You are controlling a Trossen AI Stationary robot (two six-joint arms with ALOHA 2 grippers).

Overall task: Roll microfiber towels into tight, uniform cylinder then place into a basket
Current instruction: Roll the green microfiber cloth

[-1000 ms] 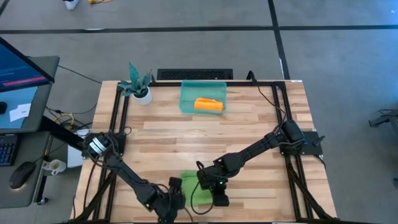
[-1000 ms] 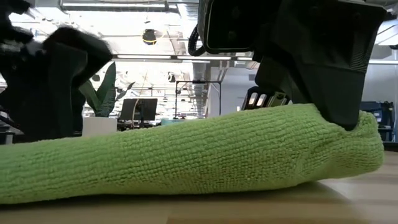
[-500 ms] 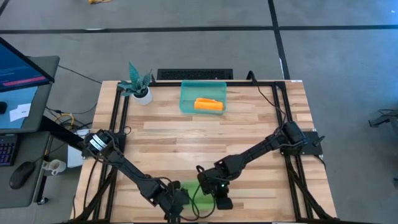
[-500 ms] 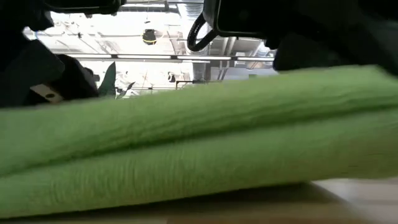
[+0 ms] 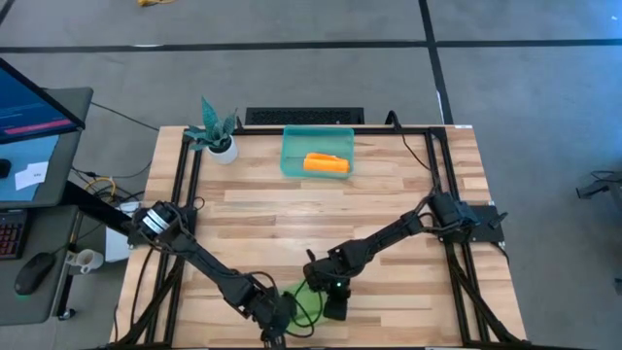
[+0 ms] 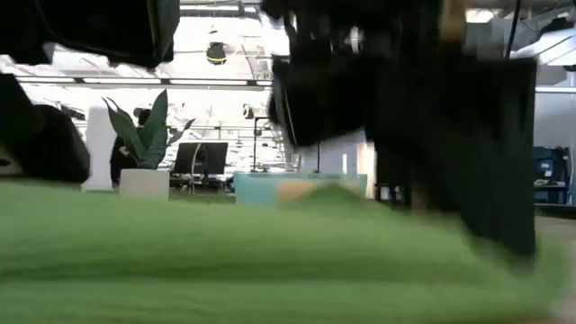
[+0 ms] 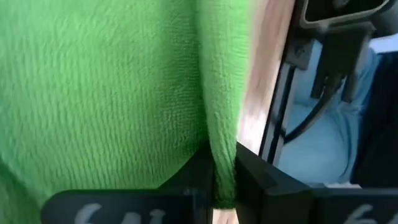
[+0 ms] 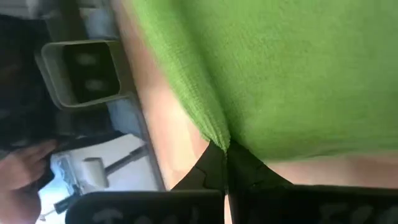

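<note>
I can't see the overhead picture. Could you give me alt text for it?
Seen from above, two dark robot arms meet at the near edge of a wooden table, the left gripper and right gripper both pinching a lime green towel. At the far edge sits a teal basket holding a rolled orange towel, beside a small potted plant.

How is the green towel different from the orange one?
The green towel lies at the table's near edge; the orange towel sits in the teal bin at the far side. The left gripper and right gripper each pinch the green towel; nothing touches the orange one. The orange towel is a neat roll; the green one looks looser. Both are soft cloth towels.
</note>
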